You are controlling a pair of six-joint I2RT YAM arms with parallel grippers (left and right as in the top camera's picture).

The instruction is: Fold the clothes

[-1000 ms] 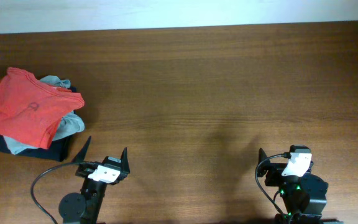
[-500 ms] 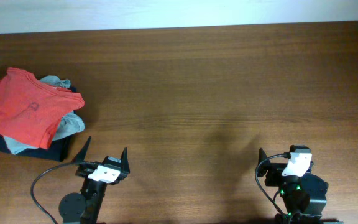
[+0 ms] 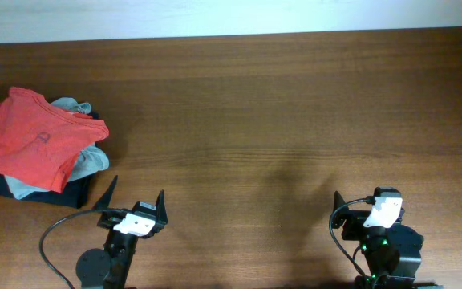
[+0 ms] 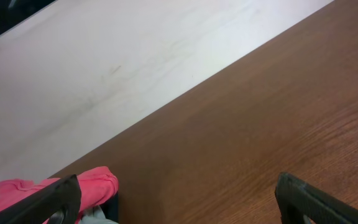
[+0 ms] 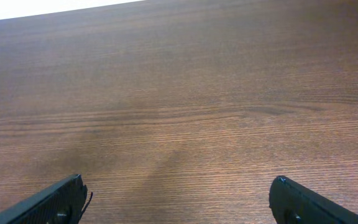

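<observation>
The clothes lie in a pile at the table's far left: an orange-red T-shirt (image 3: 30,144) on top, a grey-blue piece (image 3: 91,160) under it and a navy piece (image 3: 74,193) at the bottom. The orange-red piece also shows in the left wrist view (image 4: 95,186), low left. My left gripper (image 3: 135,197) is open and empty near the front edge, right of the pile and apart from it. Its fingers frame the left wrist view (image 4: 179,205). My right gripper (image 3: 359,201) is open and empty near the front right; its fingers frame bare wood in the right wrist view (image 5: 179,199).
The brown wooden table (image 3: 279,120) spans the view. A white wall strip (image 3: 215,16) runs along its far edge. A black cable (image 3: 50,237) loops beside the left arm's base.
</observation>
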